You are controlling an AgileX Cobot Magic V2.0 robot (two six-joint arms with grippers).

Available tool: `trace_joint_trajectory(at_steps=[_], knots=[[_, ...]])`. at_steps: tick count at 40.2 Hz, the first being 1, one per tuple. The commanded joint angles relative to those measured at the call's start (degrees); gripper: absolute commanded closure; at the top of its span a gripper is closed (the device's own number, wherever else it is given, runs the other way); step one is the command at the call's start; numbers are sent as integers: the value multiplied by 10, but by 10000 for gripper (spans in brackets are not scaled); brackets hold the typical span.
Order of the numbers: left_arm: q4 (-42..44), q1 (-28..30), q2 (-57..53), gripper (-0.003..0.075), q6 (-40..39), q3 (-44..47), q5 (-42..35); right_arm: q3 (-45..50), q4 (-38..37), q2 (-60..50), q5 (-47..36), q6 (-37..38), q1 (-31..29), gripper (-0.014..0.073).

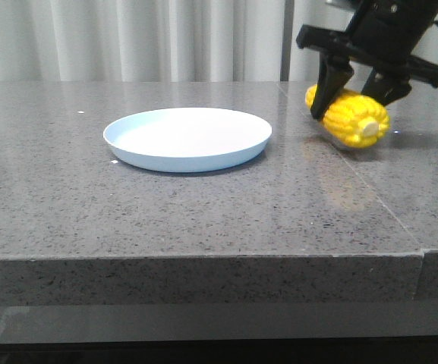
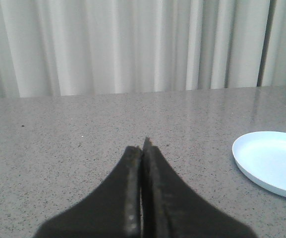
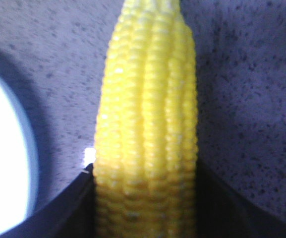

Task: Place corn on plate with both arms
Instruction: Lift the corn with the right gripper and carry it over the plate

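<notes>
Corn (image 1: 353, 117) held in right jaws beside plate (image 1: 187, 139) rim.

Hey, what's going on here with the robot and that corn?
The right gripper is closed around a yellow corn cob, holding it at the right side of the grey table, just beside the plate. The pale plate has nothing on it, so the corn hasn't been placed yet. The left gripper is shut and holding nothing, off to the plate's left above the tabletop.
</notes>
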Motion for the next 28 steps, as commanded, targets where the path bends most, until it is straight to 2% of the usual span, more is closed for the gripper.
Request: trace_joint_trajectory(at_steps=[1, 12, 21, 28], knots=[[0, 1, 7, 741, -1, -14, -44, -20, 12, -61, -20, -7, 6, 407], [0, 1, 7, 741, -1, -14, -44, -34, 12, -86, -24, 40, 72, 407], [0, 1, 7, 741, -1, -14, -44, -37, 12, -71, -72, 80, 148, 408], [0, 1, 7, 741, -1, -14, -44, -37, 12, -43, -116, 108, 180, 408]])
